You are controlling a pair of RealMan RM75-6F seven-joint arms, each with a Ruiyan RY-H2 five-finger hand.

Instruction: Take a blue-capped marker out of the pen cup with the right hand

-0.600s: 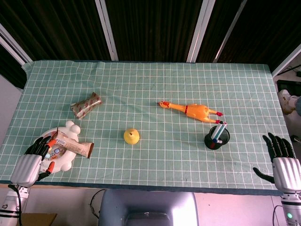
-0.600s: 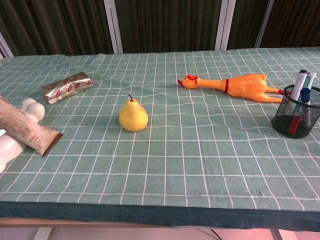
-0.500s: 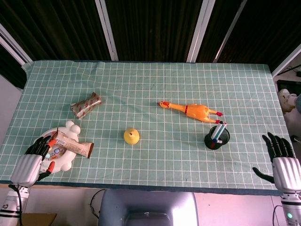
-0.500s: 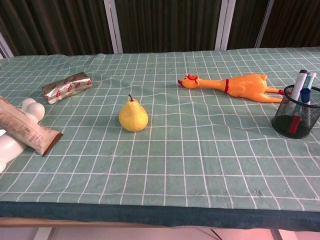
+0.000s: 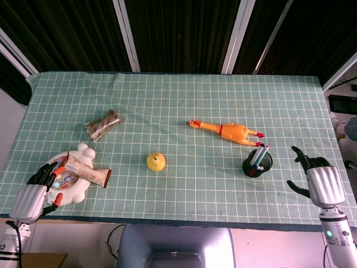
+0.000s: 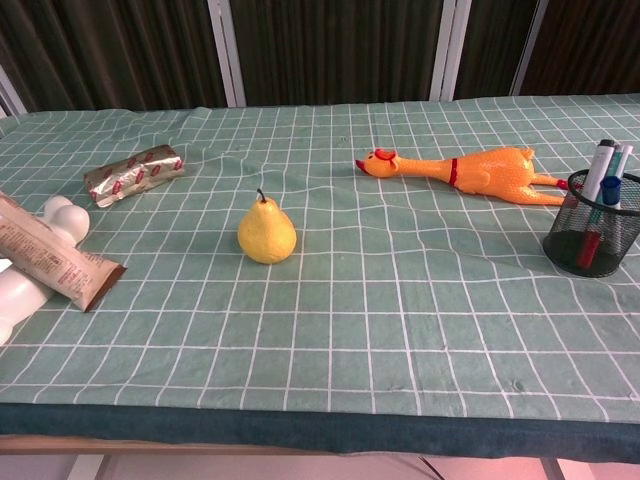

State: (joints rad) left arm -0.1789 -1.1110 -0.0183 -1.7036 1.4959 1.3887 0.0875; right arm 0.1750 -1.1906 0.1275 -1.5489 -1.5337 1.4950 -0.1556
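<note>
A black mesh pen cup [image 5: 257,163] [image 6: 591,238] stands at the right of the green checked table, holding several markers. One has a blue cap [image 6: 610,189]; others have grey and teal caps. My right hand [image 5: 318,180] hovers over the table's right edge, right of the cup and apart from it, fingers spread and empty. My left hand [image 5: 34,194] sits at the front left corner beside a white plate [image 5: 78,190], holding nothing. Neither hand shows in the chest view.
A rubber chicken [image 5: 228,132] [image 6: 468,170] lies just behind the cup. A yellow pear [image 5: 156,161] [image 6: 266,232] stands mid-table. A foil snack bar [image 5: 102,124] lies at left. A brown wrapper [image 5: 88,171] lies across the plate.
My right hand has moved left and forward, from the front right corner towards the pen cup. My left hand has barely moved. The objects have not moved.
</note>
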